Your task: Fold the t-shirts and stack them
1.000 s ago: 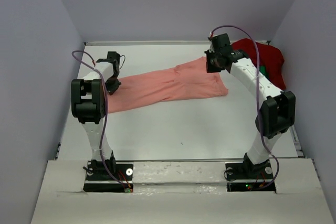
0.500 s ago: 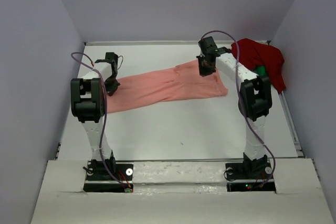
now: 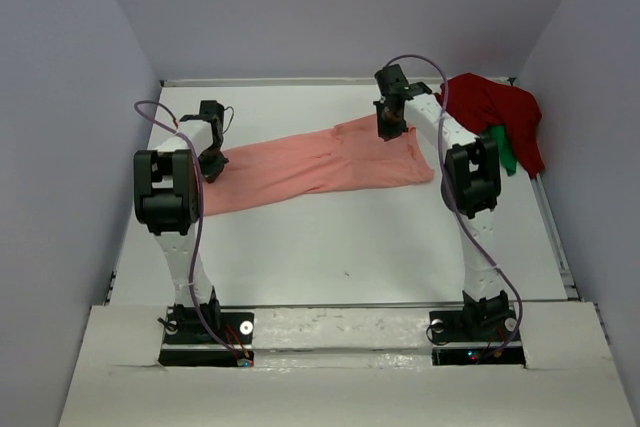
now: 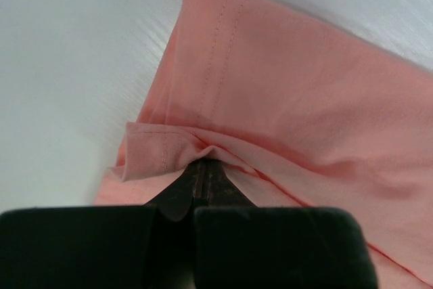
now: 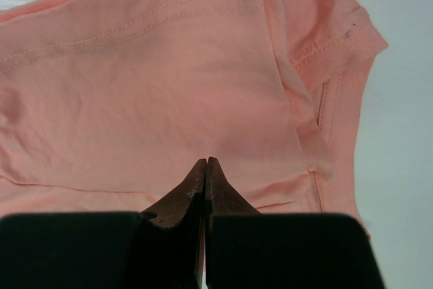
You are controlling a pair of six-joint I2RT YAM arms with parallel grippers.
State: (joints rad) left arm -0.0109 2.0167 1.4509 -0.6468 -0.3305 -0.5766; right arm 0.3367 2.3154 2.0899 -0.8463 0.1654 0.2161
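The left hand (image 4: 201,170) pinches a raised fold of the salmon-pink t-shirt (image 3: 300,167) on the desk (image 3: 350,237). The right hand (image 5: 206,167) is pressed together over the opposite end.

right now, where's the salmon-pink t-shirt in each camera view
Top external: salmon-pink t-shirt stretched across mid-table, from left pincer to right pincer.
Left wrist: shirt fills right and bottom, a fold bunched at the shut left pincer.
Right wrist: shirt fills nearly everything, under the shut right pincer.
Shared landmark: white table bordering the shirt.
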